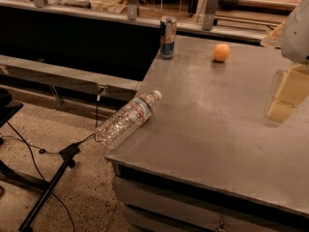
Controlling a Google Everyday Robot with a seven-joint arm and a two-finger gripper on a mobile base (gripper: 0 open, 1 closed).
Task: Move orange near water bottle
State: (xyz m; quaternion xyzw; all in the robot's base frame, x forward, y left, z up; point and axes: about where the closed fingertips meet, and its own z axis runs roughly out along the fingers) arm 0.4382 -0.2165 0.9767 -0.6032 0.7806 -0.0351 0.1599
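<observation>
Grey, lightly scuffed metal makes up the worktop [207, 129], which fills most of the camera view, with a speckled floor [58, 178] to its left. At the right edge the end effector [286, 96] hangs over the worktop's right side, pale yellow and partly cut off by the frame, beneath a white arm housing [298, 30]; whether it is spread or pressed together I cannot tell, and it holds nothing that can be seen. Nearest to it, toward the far edge, the orange [221, 52] sits on the worktop by itself. Further left, at the far left corner, a blue-silver drink can [167, 36] stands upright. The water bottle [126, 120] lies on its side at the near left edge, white cap pointing inward, its base overhanging the edge, well apart from the orange. A black stand [48, 187] and cable lie on the floor.
</observation>
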